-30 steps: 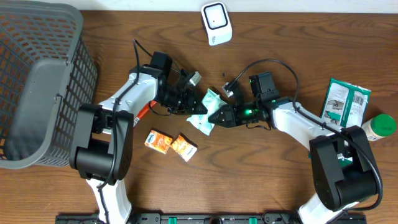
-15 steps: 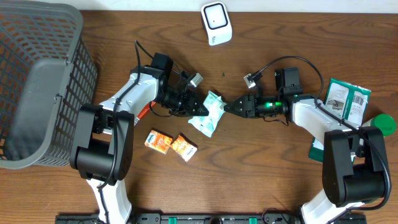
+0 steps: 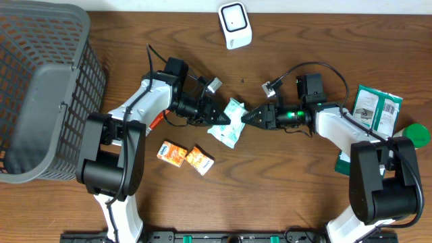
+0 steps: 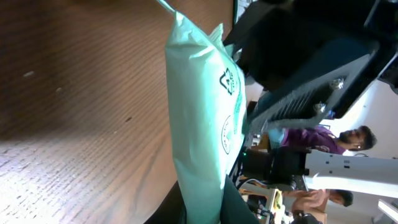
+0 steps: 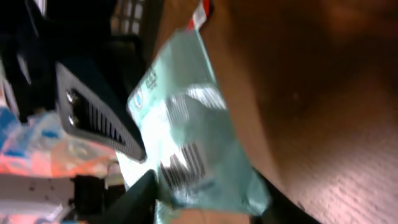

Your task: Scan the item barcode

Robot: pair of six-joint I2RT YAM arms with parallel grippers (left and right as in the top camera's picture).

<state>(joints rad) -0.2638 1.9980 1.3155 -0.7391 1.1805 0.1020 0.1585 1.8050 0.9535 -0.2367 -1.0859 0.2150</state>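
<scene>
A mint-green packet [image 3: 228, 121] hangs between both arms at the table's middle. My left gripper [image 3: 214, 119] is shut on its left end; in the left wrist view the packet [image 4: 199, 106] stands edge-on, pinched at the bottom of the frame by this gripper [image 4: 202, 211]. My right gripper [image 3: 244, 117] meets the packet's right edge. In the right wrist view the packet [image 5: 186, 137] shows its barcode [image 5: 183, 165], and its near end sits between the fingers of the right gripper [image 5: 205, 199], which are still closing. The white scanner [image 3: 234, 24] stands at the table's far edge.
A large grey basket [image 3: 40, 88] fills the left side. Two small orange boxes [image 3: 173, 152] [image 3: 200, 159] lie in front of the packet. A green-and-white pack [image 3: 374, 108] and a green-lidded bottle [image 3: 413, 137] sit at the far right.
The right gripper let go of the packet, drew back to the right, then came back to its right edge. The left gripper kept hold and the packet shifted slightly.
</scene>
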